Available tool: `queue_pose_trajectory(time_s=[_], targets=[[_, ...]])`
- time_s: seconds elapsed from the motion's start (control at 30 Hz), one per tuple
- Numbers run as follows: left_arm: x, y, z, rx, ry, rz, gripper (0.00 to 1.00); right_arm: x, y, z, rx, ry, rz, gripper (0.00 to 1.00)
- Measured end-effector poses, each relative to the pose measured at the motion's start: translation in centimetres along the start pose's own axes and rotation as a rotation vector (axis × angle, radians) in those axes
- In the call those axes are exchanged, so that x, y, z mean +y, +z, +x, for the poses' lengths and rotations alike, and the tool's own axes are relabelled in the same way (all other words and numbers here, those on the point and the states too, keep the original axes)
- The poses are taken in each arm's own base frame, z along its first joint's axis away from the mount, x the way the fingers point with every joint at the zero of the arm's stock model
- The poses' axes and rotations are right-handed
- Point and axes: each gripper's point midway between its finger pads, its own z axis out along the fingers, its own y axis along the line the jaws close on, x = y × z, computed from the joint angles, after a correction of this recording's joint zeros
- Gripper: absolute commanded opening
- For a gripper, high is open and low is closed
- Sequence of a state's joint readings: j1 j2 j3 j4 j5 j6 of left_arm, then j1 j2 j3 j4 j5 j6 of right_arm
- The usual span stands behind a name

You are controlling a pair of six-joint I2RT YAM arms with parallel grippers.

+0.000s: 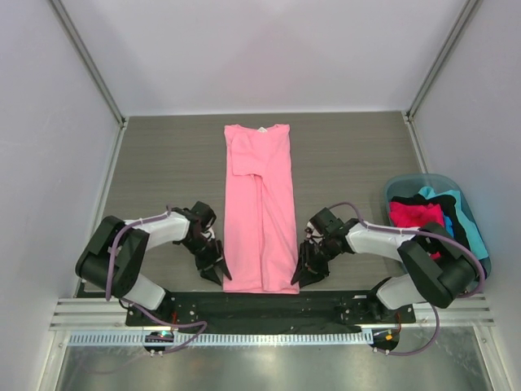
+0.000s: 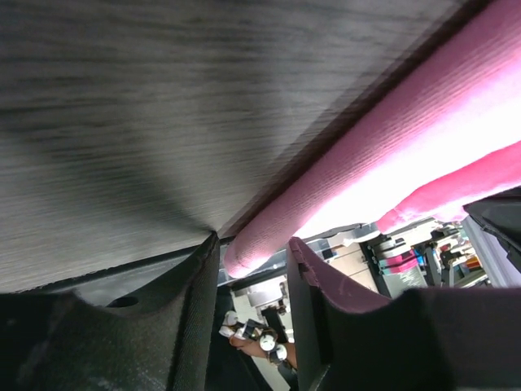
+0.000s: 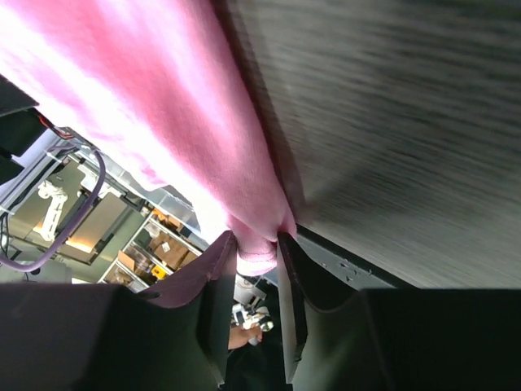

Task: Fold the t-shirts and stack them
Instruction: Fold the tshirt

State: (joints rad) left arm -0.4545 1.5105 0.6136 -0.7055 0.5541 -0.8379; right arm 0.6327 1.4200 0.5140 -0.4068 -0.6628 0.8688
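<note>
A light pink t-shirt (image 1: 259,208) lies folded into a long narrow strip down the middle of the table, with its neck at the far end. My left gripper (image 1: 216,273) is at its near left corner. In the left wrist view the rounded cloth edge (image 2: 252,244) sits between the fingertips, uncompressed, with the jaws a little apart. My right gripper (image 1: 301,274) is at the near right corner. In the right wrist view the cloth corner (image 3: 259,248) sits between the jaws, not yet pinched.
A light-blue plastic tub (image 1: 397,183) stands at the right and holds a hot pink shirt (image 1: 415,215), a black shirt (image 1: 448,205) and a teal shirt (image 1: 472,232). A black strip (image 1: 260,305) runs along the table's near edge just behind both grippers.
</note>
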Motion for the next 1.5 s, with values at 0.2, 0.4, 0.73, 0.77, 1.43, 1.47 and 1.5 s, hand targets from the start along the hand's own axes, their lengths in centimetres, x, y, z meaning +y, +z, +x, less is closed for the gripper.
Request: queue_pose_trajectory(time_s=[0.2, 0.4, 0.73, 0.77, 1.43, 1.47, 1.5], targets=[[0.0, 0.3, 0.2, 0.011, 0.010, -0.005, 0.30, -0.4, 0.0, 0.4, 0.013, 0.015, 0.019, 0.35], [0.1, 0.4, 0.3, 0.007, 0.018, -0.014, 0.00, -0.6, -0.1, 0.7, 0.023, 0.022, 0.026, 0.27], [-1.2, -0.6, -0.7, -0.050, 0.078, 0.015, 0.00, 0.3, -0.8, -0.2, 0.007, -0.015, -0.020, 0.02], [-1.8, -1.1, -1.0, -0.065, 0.094, 0.029, 0.00, 0.6, -1.2, -0.6, -0.004, -0.024, -0.031, 0.01], [-9.9, -11.1, -11.3, -0.388, 0.173, 0.231, 0.00, 9.1, -9.2, -14.7, -0.324, -0.228, -0.179, 0.01], [-10.0, -11.3, -11.8, -0.395, 0.169, 0.235, 0.00, 9.2, -9.3, -15.3, -0.329, -0.227, -0.177, 0.01], [-10.1, -11.5, -12.3, -0.402, 0.163, 0.238, 0.00, 9.4, -9.3, -15.8, -0.335, -0.229, -0.178, 0.01]])
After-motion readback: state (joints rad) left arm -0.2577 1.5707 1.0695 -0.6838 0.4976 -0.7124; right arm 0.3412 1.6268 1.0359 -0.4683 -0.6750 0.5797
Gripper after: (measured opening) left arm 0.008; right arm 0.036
